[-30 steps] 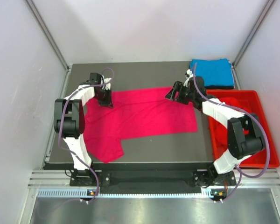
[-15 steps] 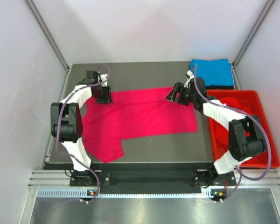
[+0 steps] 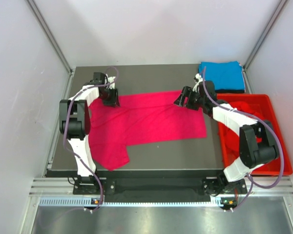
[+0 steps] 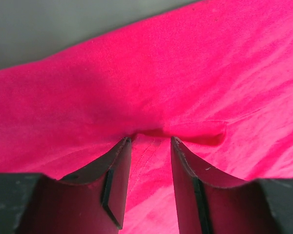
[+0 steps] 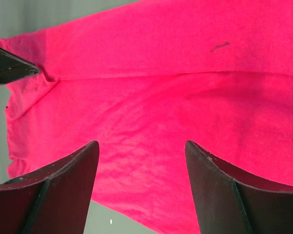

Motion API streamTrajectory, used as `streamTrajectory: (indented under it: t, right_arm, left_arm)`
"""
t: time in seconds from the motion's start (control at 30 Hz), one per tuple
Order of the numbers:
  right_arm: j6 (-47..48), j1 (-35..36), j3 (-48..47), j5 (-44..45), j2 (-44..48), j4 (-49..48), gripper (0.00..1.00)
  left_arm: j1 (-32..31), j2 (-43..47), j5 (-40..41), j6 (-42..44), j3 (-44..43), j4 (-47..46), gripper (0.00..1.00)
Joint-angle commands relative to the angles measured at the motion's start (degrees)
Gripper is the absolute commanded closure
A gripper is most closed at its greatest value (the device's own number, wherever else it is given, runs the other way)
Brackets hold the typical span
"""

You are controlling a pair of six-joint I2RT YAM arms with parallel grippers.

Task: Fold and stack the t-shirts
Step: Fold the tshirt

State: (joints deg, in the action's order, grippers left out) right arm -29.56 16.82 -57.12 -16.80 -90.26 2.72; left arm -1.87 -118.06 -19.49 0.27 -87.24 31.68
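Observation:
A bright pink t-shirt [image 3: 151, 119] lies spread on the dark table, one sleeve reaching toward the front left. My left gripper [image 3: 112, 101] is low over its far left edge, jaws apart. In the left wrist view the left gripper [image 4: 150, 140] is open, its tips touching a small ridge of the pink cloth [image 4: 185, 73] without pinching it. My right gripper [image 3: 180, 101] hovers at the shirt's far right edge. The right wrist view shows the right gripper [image 5: 140, 144] wide open above the flat pink fabric [image 5: 161, 97]. A folded sky blue t-shirt [image 3: 222, 75] rests at the back right.
A red plastic crate [image 3: 273, 170] stands along the table's right side, with red t-shirts [image 3: 241, 108] bunched in its far end. White walls close in the left, back and right. The tip of the left gripper's finger [image 5: 10, 66] shows at the left of the right wrist view.
My left gripper has gone from shut to open, letting go of the shirt's far left edge, and shifted slightly. The right arm and the shirt have barely moved.

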Motion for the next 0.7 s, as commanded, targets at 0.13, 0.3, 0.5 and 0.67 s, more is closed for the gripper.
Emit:
streamTrajectory:
  t: [0.13, 0.3, 0.5, 0.67]
  right_arm:
    - [1.17, -0.38, -2.73, -0.34, 1.31, -0.7, 0.29]
    - [1.17, -0.47, -2.38, -0.34, 1.84, -0.61, 0.29]
    - [1.08, -0.47, -1.94, -0.25, 2.1, -0.87, 0.29]
    - [0.65, -0.56, -1.5, -0.43, 1.93, -1.75, 0.28]
  left_arm:
    - [0.2, -0.68, -1.7, 1.66, -1.62, -0.13, 0.59]
    - [0.11, -0.86, -0.47, 1.48, -1.62, -0.39, 0.6]
    - [0.02, -0.68, 2.17, 1.75, -1.44, -0.57, 0.6]
    - [-0.77, -0.5, 3.32, 2.1, -1.0, -1.01, 0.6]
